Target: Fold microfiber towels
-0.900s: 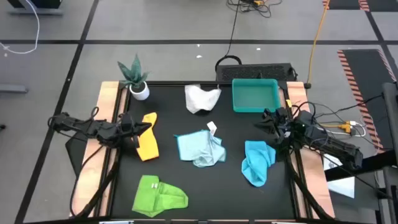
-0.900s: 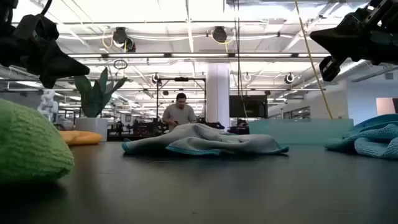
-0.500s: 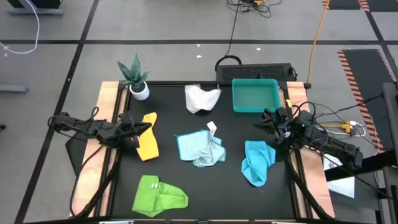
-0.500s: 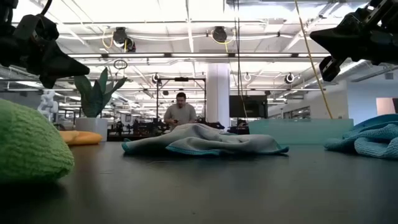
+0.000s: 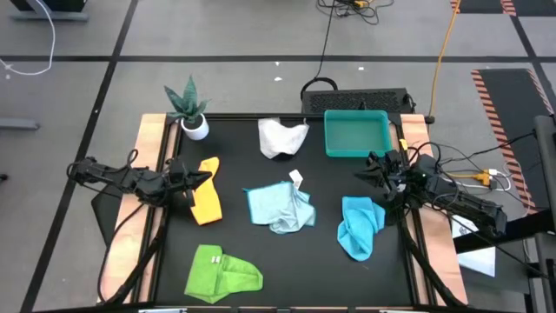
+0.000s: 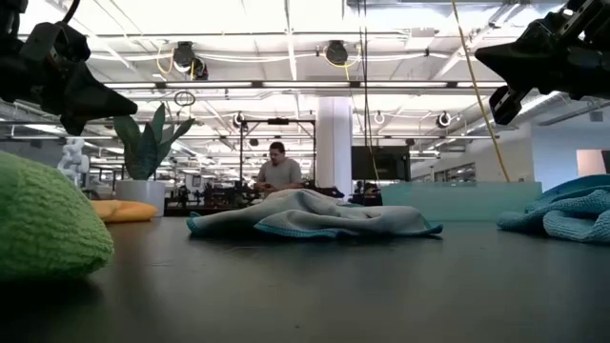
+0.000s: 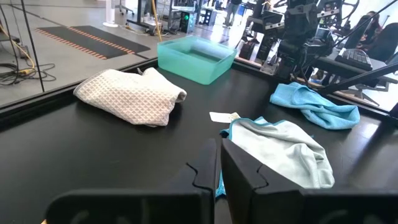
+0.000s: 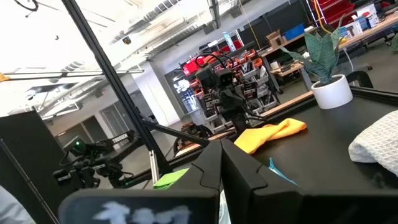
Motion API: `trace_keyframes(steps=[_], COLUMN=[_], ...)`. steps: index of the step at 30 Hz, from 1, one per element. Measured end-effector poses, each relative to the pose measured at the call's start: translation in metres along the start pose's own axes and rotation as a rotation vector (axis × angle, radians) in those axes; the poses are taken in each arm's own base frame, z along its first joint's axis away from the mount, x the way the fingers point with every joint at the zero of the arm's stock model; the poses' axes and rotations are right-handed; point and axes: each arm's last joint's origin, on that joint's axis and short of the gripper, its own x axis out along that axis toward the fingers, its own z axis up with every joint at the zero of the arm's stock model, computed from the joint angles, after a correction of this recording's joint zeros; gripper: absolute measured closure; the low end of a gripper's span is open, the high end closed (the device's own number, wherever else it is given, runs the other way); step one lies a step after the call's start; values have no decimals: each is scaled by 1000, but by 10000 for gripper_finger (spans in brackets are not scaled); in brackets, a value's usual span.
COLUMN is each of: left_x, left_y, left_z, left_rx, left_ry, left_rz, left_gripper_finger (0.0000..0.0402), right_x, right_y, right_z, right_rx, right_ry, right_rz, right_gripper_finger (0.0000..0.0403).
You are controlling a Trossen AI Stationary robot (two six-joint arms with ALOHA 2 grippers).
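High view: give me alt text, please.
Five crumpled microfiber towels, white-grey, yellow-orange, light blue, turquoise and lime green, lie unfolded on the black table; left gripper and right gripper wait shut at its sides.

5 towels (image 5: 280,207) spread across table (image 5: 239,165), tray (image 5: 356,135) and plant (image 5: 188,106) along far edge

grey floor (image 5: 226,35) with dark lines around the table, bright ceiling lights (image 6: 286,38), a white pillar (image 6: 334,143) (a person (image 6: 278,171) beside it) beyond
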Motion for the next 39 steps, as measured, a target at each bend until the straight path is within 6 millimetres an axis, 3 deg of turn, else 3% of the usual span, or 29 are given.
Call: trace_keyframes(steps=[39], left_x=[0], left_y=[0], left_z=[0], left_rx=[0], left_ry=[0], left_rz=[0], left_gripper_finger=[378], right_x=[0], right_y=[-1], right_z=[0], right_rx=[-48], right_ry=[-14], right_rz=[-22], right_gripper_finger=[403])
